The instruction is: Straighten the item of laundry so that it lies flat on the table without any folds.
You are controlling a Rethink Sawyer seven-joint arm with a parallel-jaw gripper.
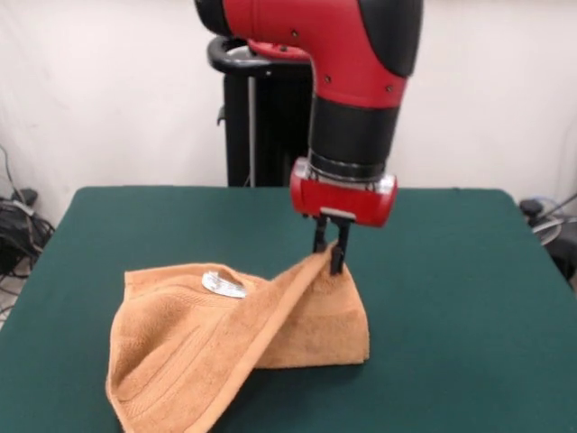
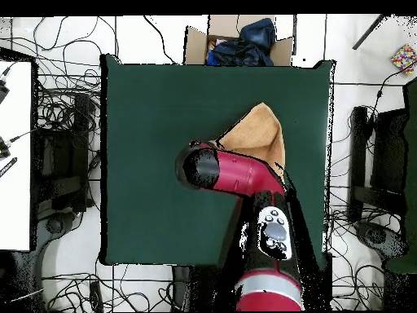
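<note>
Terry towel (image 1: 216, 347) folded (label up) | pincer (image 1: 330, 254) clamped on its raised corner | table (image 1: 451, 271)

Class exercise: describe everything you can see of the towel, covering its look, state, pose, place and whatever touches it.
The towel is orange-tan terry cloth with woven bands and a small white label. It is not flat: the gripper pinches one edge and holds it raised, so the cloth hangs in a tent-like fold over itself. Its lower parts rest on the dark green table. From overhead, the arm hides part of it.
</note>
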